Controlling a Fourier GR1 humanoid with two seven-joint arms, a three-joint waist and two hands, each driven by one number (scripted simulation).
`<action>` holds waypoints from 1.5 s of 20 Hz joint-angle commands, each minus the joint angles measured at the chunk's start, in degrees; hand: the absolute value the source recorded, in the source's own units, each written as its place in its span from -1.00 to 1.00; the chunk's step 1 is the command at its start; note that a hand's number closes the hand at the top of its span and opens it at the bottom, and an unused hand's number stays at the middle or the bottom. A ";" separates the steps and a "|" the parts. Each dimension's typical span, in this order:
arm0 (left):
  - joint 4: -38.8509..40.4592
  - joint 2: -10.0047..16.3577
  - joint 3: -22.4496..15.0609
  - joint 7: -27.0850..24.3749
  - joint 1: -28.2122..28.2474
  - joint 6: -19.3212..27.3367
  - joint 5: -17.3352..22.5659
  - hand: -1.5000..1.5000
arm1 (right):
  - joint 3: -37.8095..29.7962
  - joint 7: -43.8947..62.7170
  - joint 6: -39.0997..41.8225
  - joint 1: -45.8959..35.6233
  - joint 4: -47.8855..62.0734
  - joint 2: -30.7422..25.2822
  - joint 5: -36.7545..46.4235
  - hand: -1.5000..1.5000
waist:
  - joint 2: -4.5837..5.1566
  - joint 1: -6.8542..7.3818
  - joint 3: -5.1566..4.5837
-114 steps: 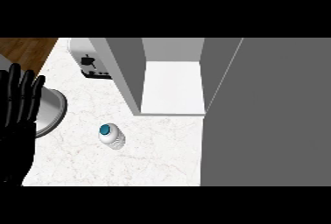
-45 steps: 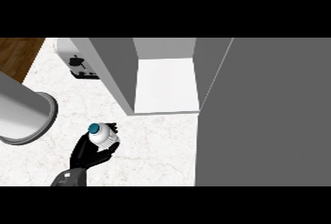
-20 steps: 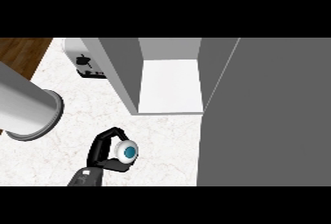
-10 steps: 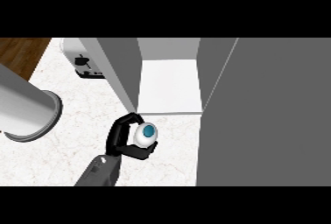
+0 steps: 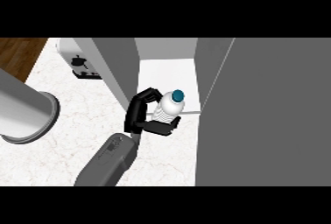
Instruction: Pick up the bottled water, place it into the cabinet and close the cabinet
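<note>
The bottled water [image 5: 169, 106] is held upright in the curled left hand [image 5: 143, 117] at the near edge of the open cabinet [image 5: 167, 74], above the counter [image 5: 71, 109].

Item count: counter and cabinet area
Bottled water [image 5: 168, 108]: one. Black hands in view: one, the left hand [image 5: 137, 114]. Grey forearms: one, the left forearm [image 5: 19, 111]. Cabinet [image 5: 113, 65]: one, with one cabinet door [image 5: 271, 109]. White toaster [image 5: 81, 65]: one. Counter [image 5: 71, 144]: one. Strip of wooden floor [image 5: 19, 52]: one
</note>
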 commanded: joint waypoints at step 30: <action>41.76 0.63 1.59 4.57 -36.19 29.79 1.42 -1.00 | -6.83 -4.99 7.19 2.48 -2.45 -1.80 -6.59 -1.00 | 1.85 -3.30 -0.02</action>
